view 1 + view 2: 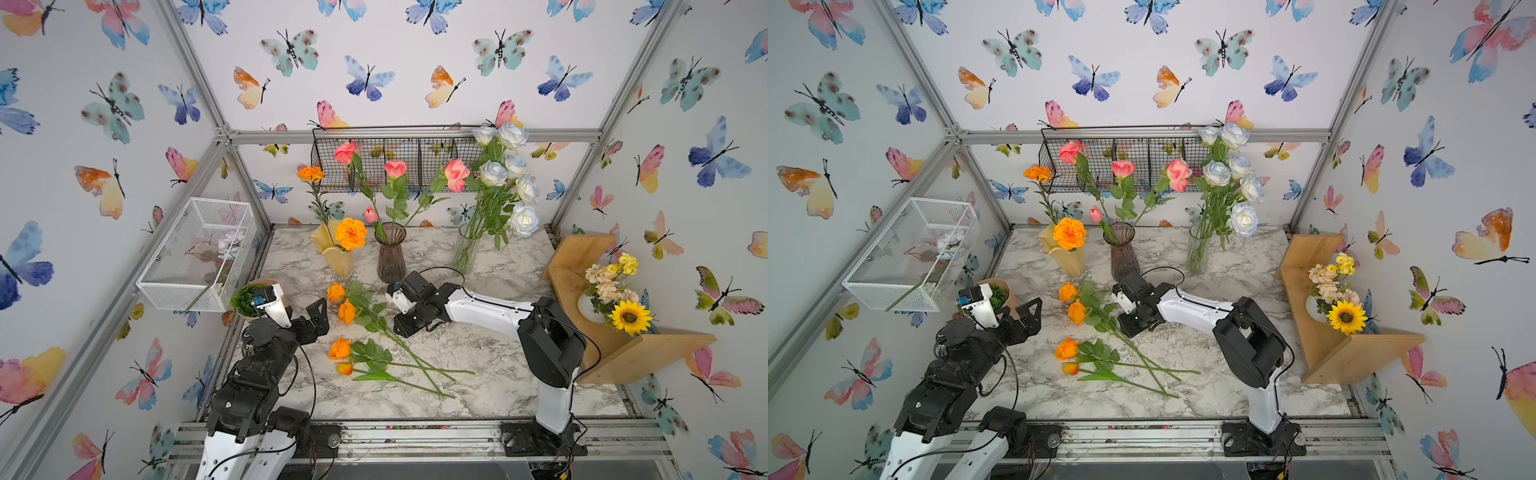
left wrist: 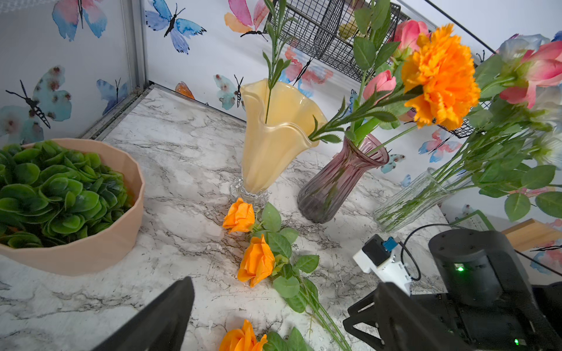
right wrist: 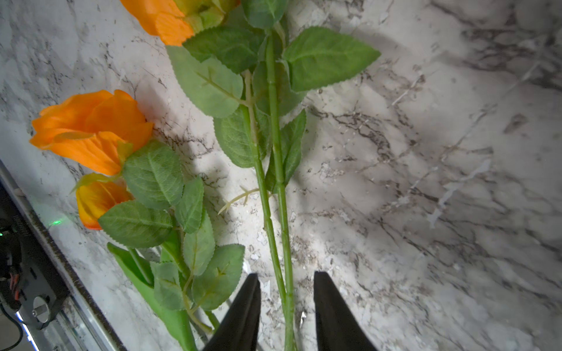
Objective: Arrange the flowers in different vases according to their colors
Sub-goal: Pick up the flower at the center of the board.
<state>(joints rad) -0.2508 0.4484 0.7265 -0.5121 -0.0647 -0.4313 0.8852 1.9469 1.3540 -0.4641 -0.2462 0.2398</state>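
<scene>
Three orange roses (image 1: pixel 347 311) and an orange tulip (image 1: pixel 345 368) lie on the marble table (image 1: pixel 490 374), stems crossing toward the front right. My right gripper (image 3: pixel 286 275) is low over two rose stems (image 3: pixel 281 231), which run between its parted fingers without touching either; it is part open. My left gripper (image 1: pixel 318 322) hovers wide open left of the roses, holding nothing. At the back stand the yellow vase (image 1: pixel 338 257) with orange marigolds (image 1: pixel 351 234), the purple vase (image 1: pixel 390 257) with pink roses (image 1: pixel 395 168), and the clear vase (image 1: pixel 465 253) with white-blue roses (image 1: pixel 494 172).
A tan pot with a green succulent (image 1: pixel 249 299) sits close behind my left gripper. A white mesh basket (image 1: pixel 195 253) hangs on the left wall and a black wire basket (image 1: pixel 428 158) on the back wall. A wooden shelf (image 1: pixel 615 353) at the right carries a sunflower bouquet (image 1: pixel 629 318).
</scene>
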